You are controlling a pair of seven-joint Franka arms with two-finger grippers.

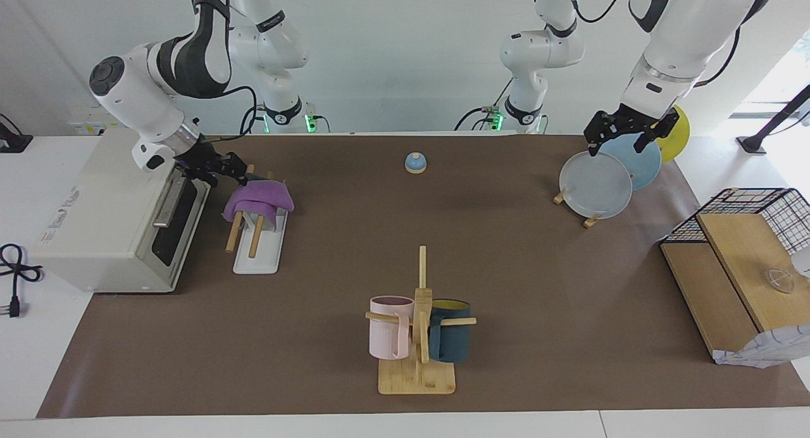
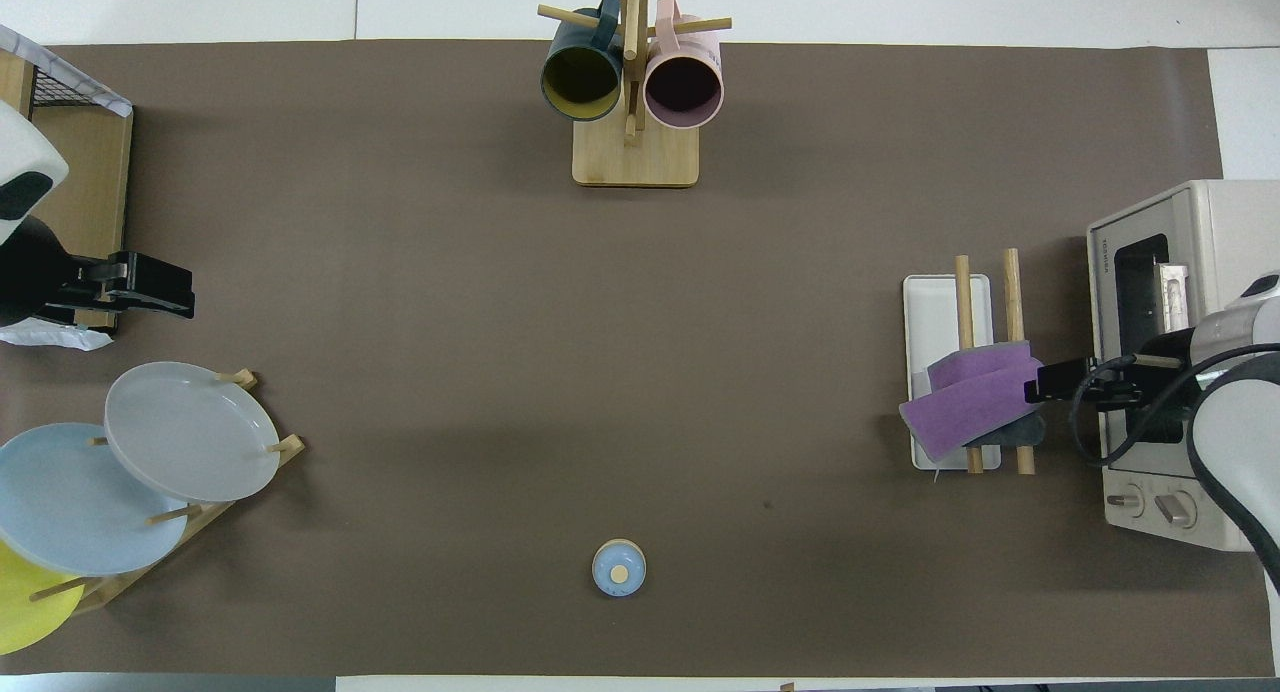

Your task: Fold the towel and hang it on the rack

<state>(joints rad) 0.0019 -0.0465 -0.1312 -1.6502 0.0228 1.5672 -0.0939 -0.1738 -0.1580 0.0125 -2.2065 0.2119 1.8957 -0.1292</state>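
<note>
Purple soft cloth towel (image 1: 259, 198) (image 2: 972, 405), greyish underside showing at one edge: folded, draped across both rods of the rack at the end of the rods nearer to the robots, hanging down on either side.

Rack (image 1: 256, 251) (image 2: 945, 307): two parallel light wooden rods over a flat white rectangular base, standing in front of the oven door at the right arm's end of the table.

Right gripper (image 1: 237, 168) (image 2: 1052, 382): black two-finger, just beside the towel's edge on the oven side, fingers parted, holding nothing; whether a fingertip touches the cloth cannot be told.

Left gripper (image 1: 623, 129) (image 2: 165, 285): black, fingers spread, empty, raised beside the plates; this arm is moving.

Cream countertop toaster oven (image 1: 107, 216) (image 2: 1165, 352): beside the rack, at the table's edge.

Small round blue bell (image 1: 415, 162) (image 2: 619, 568): mid-table, near the robots.

Bamboo mug stand (image 1: 417, 362) (image 2: 634, 152): carries one pink and one dark teal mug, far from the robots.

Wooden plate holder (image 1: 591, 221) (image 2: 200, 517): grey, pale blue and yellow plates standing on edge, at the left arm's end.

Black wire basket with wooden boards (image 1: 753, 235) (image 2: 70, 142): at the same end, farther from the robots than the plates.
</note>
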